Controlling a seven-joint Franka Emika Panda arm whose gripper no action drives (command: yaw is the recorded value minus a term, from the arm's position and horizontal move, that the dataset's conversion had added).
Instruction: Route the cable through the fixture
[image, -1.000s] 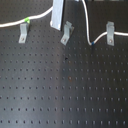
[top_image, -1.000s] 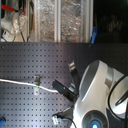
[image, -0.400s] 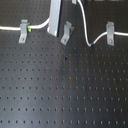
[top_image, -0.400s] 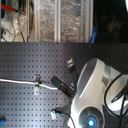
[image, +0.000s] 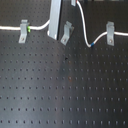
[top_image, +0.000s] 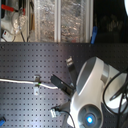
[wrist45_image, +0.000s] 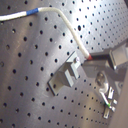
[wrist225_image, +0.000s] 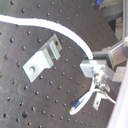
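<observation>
Cable: the long thin white cord (image: 85, 31) runs across the far part of the black perforated worktop (image: 60, 90) in the first exterior view. It comes in from the first exterior view's left, passes the left grey metal clip (image: 23, 31), rises to the fingers, then drops and curves toward the right grey metal clip (image: 109, 33).
Bands: a small green band (image: 30, 28) sits just beside the left clip; a small blue band (image: 91, 45) sits at the low point of the curve, between the middle and right clips.
Middle clip: the grey metal bracket (image: 66, 33) stands just beside the arm's pale finger bar (image: 55, 20); the cord does not lie in it.
Fingers: in the first wrist view the fingers (wrist45_image: 95, 57) are pinched on the cord's middle stretch, next to the grey bracket (wrist45_image: 65, 75).
Arm: the white rounded body (top_image: 92, 92) fills the second exterior view's right.
</observation>
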